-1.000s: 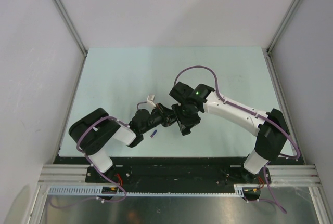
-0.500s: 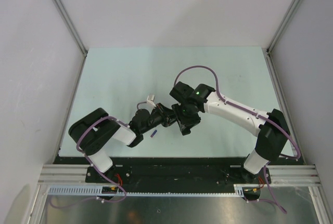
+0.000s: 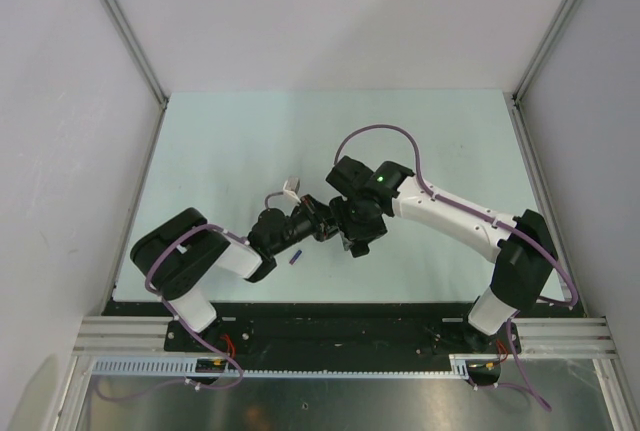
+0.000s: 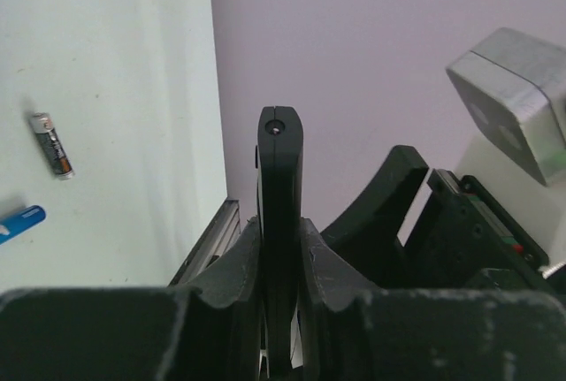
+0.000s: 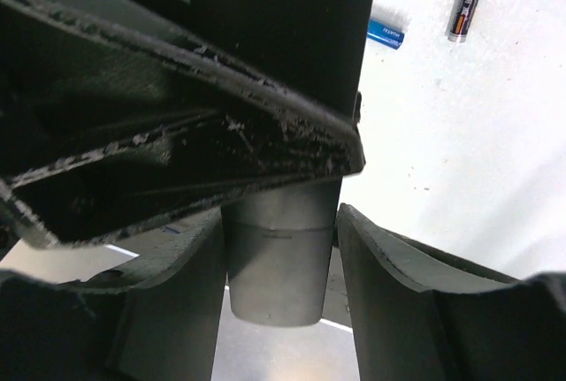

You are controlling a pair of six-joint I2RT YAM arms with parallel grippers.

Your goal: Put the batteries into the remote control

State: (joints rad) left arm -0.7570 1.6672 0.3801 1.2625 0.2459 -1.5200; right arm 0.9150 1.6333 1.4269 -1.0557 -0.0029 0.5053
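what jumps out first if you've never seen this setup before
The two arms meet over the middle of the pale table, where the left end effector is clamped on the slim black remote control, held edge-on. The right end effector is close beside it with its jaws apart. A small blue cylinder lies loose on the table, just on the near side of the left end effector.

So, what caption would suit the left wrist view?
Left fingers clamp the black remote edge-on; a battery lies on the table.
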